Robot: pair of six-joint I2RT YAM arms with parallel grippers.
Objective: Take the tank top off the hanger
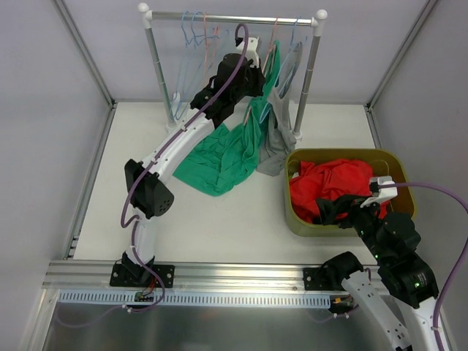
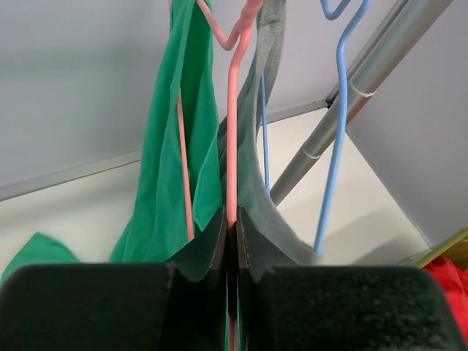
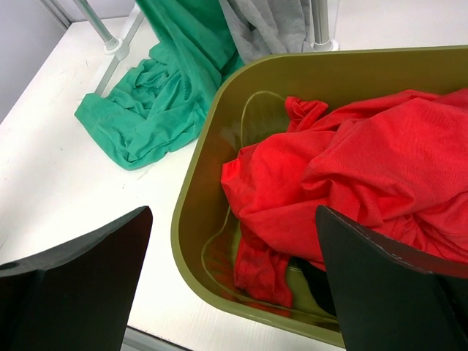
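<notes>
A green tank top (image 1: 223,157) hangs from a pink hanger (image 2: 232,131) on the rack rail (image 1: 234,16), its lower part spread on the table; it also shows in the left wrist view (image 2: 172,146) and the right wrist view (image 3: 157,95). My left gripper (image 1: 252,69) is up at the rack, shut on the pink hanger's wire (image 2: 232,219). A grey garment (image 1: 276,150) hangs beside the green one. My right gripper (image 3: 234,285) is open and empty over the near left corner of the olive bin (image 1: 292,219).
The olive bin holds a red garment (image 1: 329,186) and something dark. Blue hangers (image 2: 336,124) hang on the rack; the rack's right post (image 1: 308,80) stands next to the bin. Grey walls enclose the table.
</notes>
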